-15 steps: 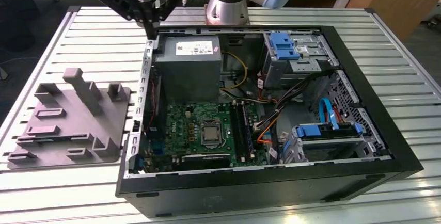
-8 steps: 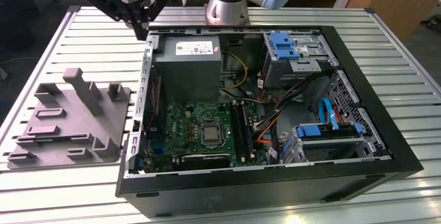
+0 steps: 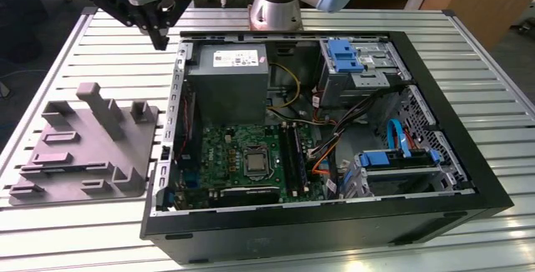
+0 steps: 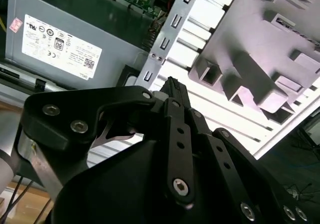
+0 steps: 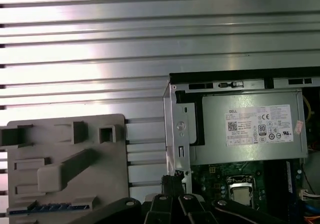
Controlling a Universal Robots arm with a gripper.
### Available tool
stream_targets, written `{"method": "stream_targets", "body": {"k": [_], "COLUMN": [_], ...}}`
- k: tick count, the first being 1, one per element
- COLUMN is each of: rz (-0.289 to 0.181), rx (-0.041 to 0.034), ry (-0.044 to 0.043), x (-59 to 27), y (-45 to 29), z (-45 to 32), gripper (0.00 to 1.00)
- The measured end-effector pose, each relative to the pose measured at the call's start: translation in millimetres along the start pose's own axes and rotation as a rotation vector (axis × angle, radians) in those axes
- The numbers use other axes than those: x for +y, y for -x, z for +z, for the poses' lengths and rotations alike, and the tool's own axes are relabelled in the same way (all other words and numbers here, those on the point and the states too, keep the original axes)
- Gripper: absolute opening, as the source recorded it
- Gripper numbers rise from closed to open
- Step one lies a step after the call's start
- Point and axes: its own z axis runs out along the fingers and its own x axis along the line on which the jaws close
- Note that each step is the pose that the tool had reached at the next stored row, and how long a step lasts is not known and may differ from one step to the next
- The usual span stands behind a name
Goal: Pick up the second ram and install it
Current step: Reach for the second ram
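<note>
Black linkage gripper [image 3: 160,44], shut tip to tip and carrying nothing: in the second wrist view [image 4: 172,85] the two fingers meet in one narrow point. It hangs above the slatted metal table [image 3: 67,65], just outside the open computer case [image 3: 334,220], by the case corner where the power supply sits. In the first wrist view the fingertips [image 5: 172,183] hang over the case's bare metal side wall, by the edge of the circuit board.

Inside the case, the grey power supply [image 3: 225,84] fills the corner closest to the gripper. Beyond it lies the green motherboard [image 3: 222,153] with its square processor socket [image 3: 253,159]. Long dark memory slots [image 3: 292,153] run along the socket's far side. I cannot tell whether a stick stands in them.

Outside the case, on the exterior view's left, the grey tray [image 3: 134,153] rests flat on the table, close to the case wall but apart from it, its posts upright. The second ram [image 5: 50,208] reads as a thin dark-bluish strip lying along a slot of that tray, on the part farthest from the gripper, well apart from the fingertips and untouched.

Behind the case, the arm's silver base [image 3: 276,10] stands on the table.
</note>
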Motion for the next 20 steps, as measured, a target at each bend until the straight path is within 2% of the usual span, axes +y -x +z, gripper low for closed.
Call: {"method": "stream_targets", "body": {"k": [6,20], "rz": [0.000,0.000], "rx": [0.0001,0.0003], "ry": [0.0014,0.0017], "x": [-2.1,-6.8], "y": [-19.3,-77.3], "z": [0.9,3.0], "gripper": [0.10,0.10]}}
